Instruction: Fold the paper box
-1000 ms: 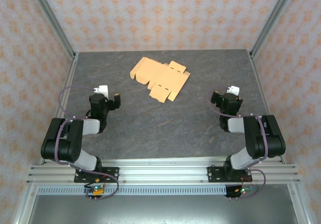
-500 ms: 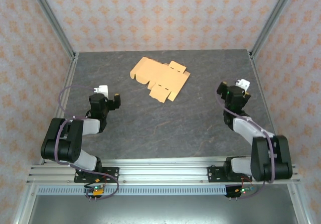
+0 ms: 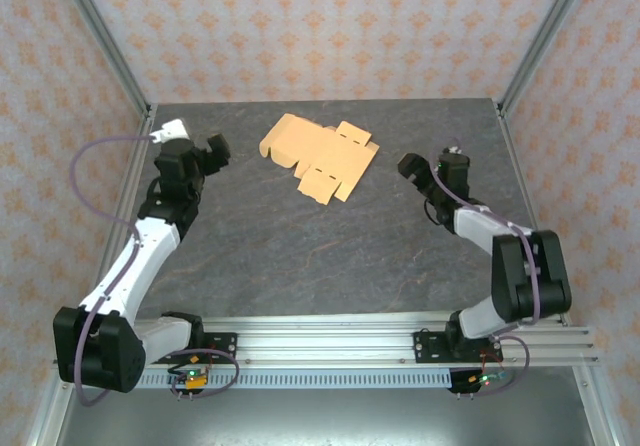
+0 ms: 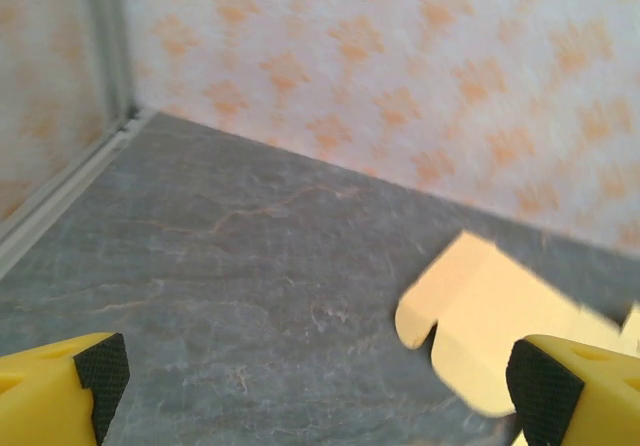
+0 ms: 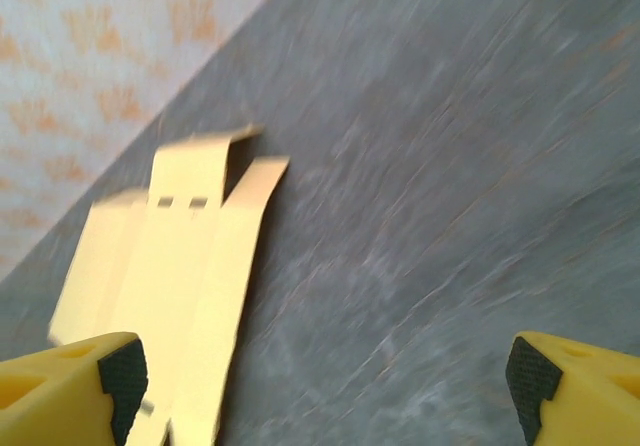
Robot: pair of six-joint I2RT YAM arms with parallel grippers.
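I see the paper box (image 3: pixel 318 155) lying unfolded, a flat orange-tan die-cut sheet with flaps and slots, toward the table's (image 3: pixel 300 256) far middle.

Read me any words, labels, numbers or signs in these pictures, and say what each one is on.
No text can be read.
The paper box is plain orange-tan cardboard with small slots, no print.
The wallpaper bears only a repeated orange ornament, no lettering.
The small circuit boards at the near edge are too small to read.
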